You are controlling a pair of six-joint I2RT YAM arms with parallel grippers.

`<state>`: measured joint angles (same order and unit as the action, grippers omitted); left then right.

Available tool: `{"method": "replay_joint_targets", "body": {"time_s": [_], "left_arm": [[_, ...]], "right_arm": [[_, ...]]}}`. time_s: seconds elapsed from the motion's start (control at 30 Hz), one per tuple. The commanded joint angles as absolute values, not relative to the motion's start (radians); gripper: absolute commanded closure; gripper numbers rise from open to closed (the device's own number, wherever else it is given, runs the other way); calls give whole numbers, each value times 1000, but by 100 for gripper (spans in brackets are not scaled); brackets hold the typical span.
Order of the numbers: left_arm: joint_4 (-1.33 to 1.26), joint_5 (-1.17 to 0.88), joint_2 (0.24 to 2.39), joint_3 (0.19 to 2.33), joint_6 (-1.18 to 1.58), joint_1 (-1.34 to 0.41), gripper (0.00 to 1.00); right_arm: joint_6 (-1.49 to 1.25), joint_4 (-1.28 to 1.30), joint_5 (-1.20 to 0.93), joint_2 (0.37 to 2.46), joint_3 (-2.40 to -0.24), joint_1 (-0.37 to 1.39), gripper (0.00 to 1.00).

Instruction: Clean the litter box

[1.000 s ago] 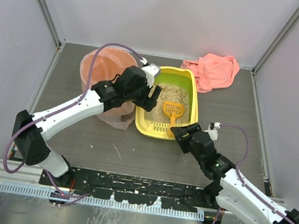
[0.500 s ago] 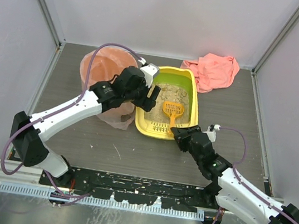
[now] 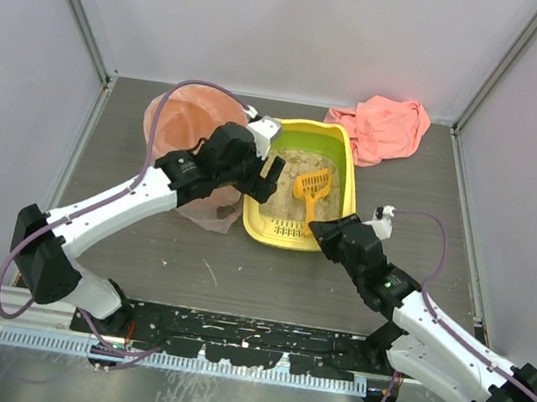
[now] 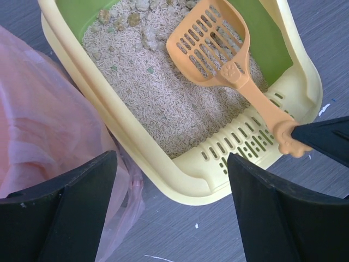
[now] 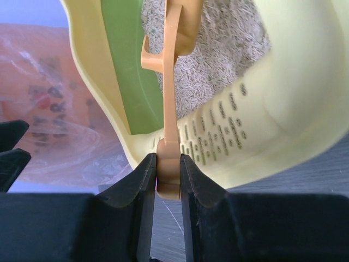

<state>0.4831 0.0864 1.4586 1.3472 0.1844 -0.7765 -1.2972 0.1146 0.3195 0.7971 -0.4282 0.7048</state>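
The litter box is a yellow tray, green inside, holding beige litter with clumps at its far end. An orange slotted scoop stands tilted over the litter, its handle reaching past the slotted near rim. My right gripper is shut on the end of the scoop's handle, both fingers pressed flat against it. My left gripper hovers open over the tray's near left corner, holding nothing.
A round bin lined with a pink bag stands against the tray's left side. A crumpled pink cloth lies at the back right. Grey walls close in the table on three sides.
My right gripper has closed on the scoop's handle, and the scoop has lifted and tilted, its head swinging right. The left gripper has shifted slightly.
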Motion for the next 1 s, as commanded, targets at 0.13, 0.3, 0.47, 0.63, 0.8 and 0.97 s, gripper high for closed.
{"method": "replay_joint_targets", "body": {"time_s": [0.13,0.3,0.47,0.63,0.8,0.97], "left_arm": [[275,169,1300,1235,115,-777,13],[43,125,1200,1060,-8,-776,9],[-320,1,1157,844,-156,-776,11],[-501,-170,1194,777,-335,-776,11],[-688,-372,1260,729,-575,-791,19],[-704,-447,1377,766,-758,-828,29]], "right_arm": [[-899,304,195,935,-730,647,97],[-682,457,30,1009,-895,546,98],[-527,600,-44,1064,-1034,484,98],[-443,694,-103,1106,-1113,452,98],[-418,730,-120,1124,-1144,451,98],[-414,749,-126,1115,-1153,451,98]]}}
